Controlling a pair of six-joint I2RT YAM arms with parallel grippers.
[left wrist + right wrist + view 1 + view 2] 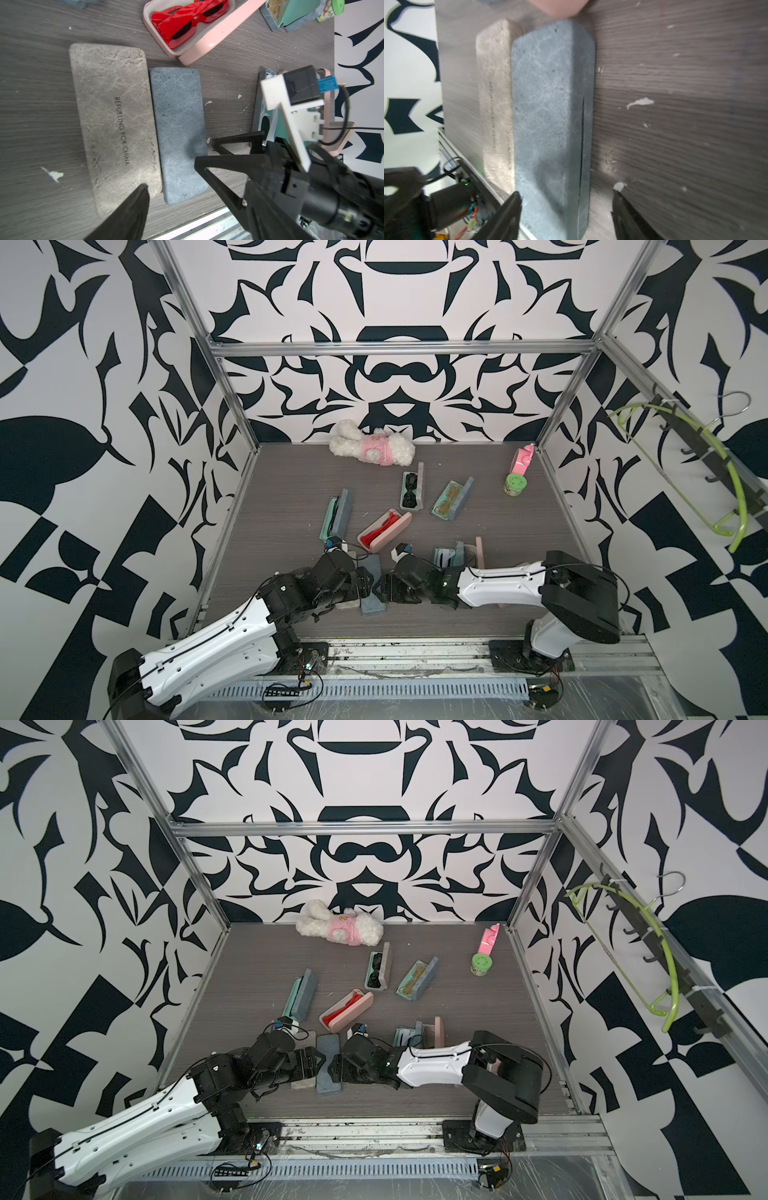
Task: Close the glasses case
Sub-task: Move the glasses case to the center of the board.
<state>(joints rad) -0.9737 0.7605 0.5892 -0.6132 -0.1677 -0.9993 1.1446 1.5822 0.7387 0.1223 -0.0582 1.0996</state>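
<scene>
Right gripper (566,194) spread wide around the blue-grey glasses case (550,124).
It lies flat between my right jaws, lid down, one finger (629,216) clear of it, nothing gripped. My left gripper (360,585) hangs wide and empty over the beige case (112,116) lying against the blue one's other long edge.

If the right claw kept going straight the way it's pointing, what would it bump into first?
Probably the closed blue-grey glasses case. The open right claw points at the case's long side and straddles its edge, so nothing else seems to lie between them.
</scene>
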